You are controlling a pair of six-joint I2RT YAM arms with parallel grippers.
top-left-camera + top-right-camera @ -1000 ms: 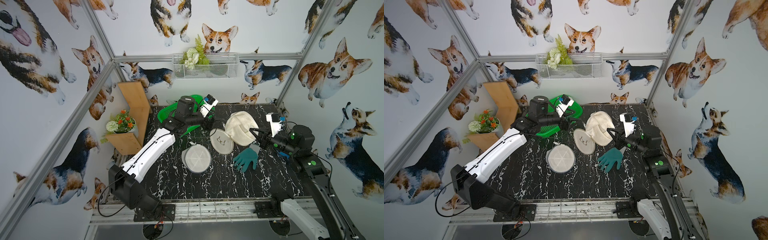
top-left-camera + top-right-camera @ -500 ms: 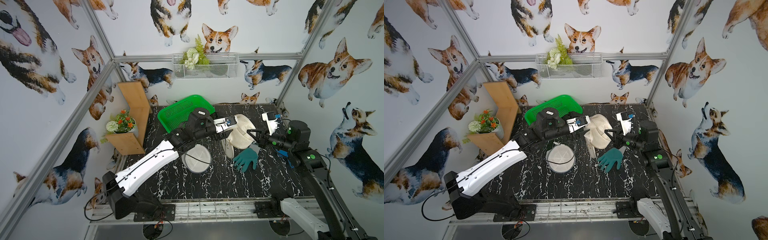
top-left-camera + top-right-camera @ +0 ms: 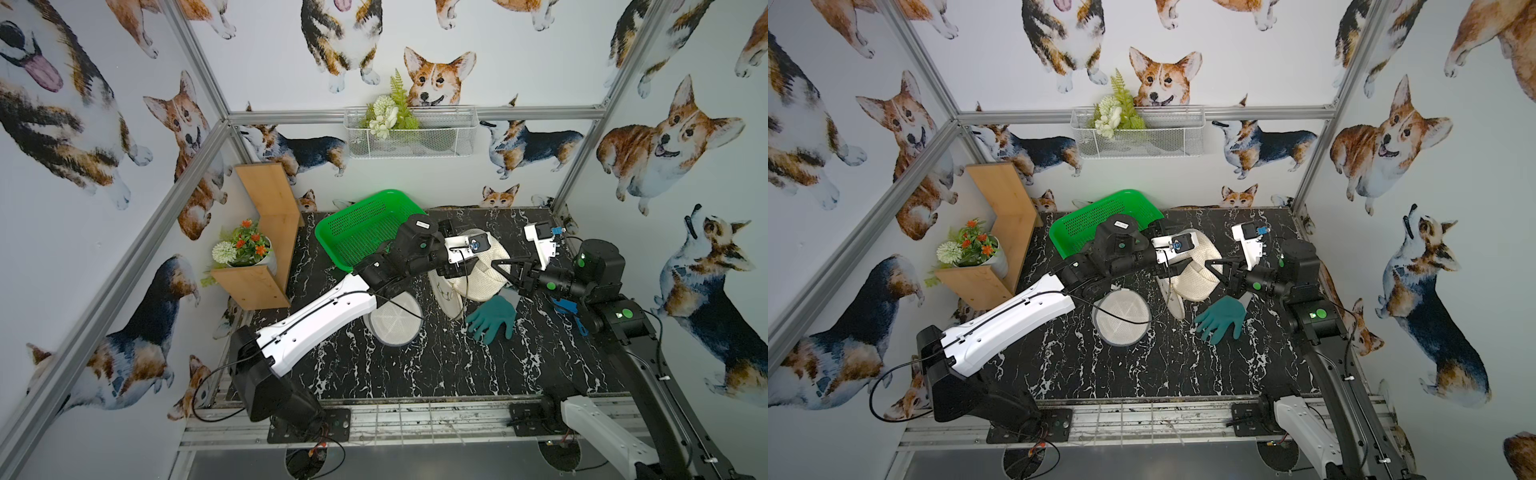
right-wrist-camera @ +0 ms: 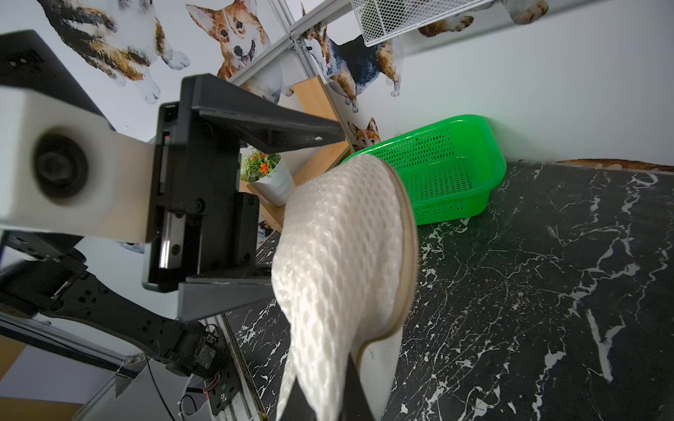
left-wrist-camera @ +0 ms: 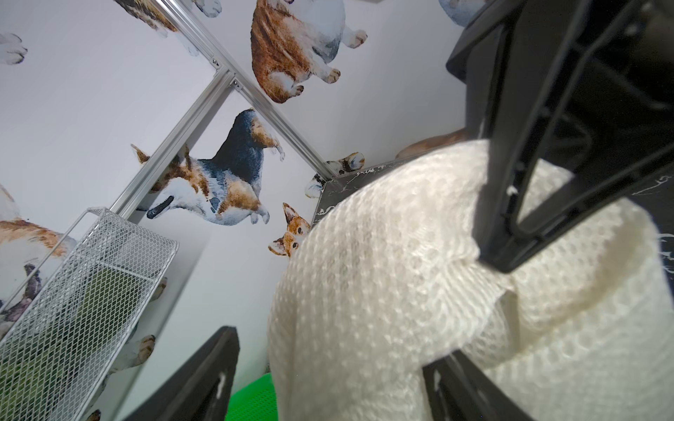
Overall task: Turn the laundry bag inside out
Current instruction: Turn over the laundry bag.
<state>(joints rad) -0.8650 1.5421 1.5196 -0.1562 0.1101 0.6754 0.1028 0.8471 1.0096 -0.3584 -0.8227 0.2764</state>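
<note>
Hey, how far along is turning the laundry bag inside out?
Early. Done: the right hand has pinched the white mesh laundry bag and holds it partly raised above the table. In hand: the left hand is open, its jaws either side of the bag. Left: the actual turning; nothing looks inverted yet.

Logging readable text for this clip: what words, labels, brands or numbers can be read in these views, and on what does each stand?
No text reads clearly in any view.
White sticker on the left arm, on top of a black joint: print too small to read.
Dark mark on the flat flap of the laundry bag: too small to tell whether it is lettering.
</note>
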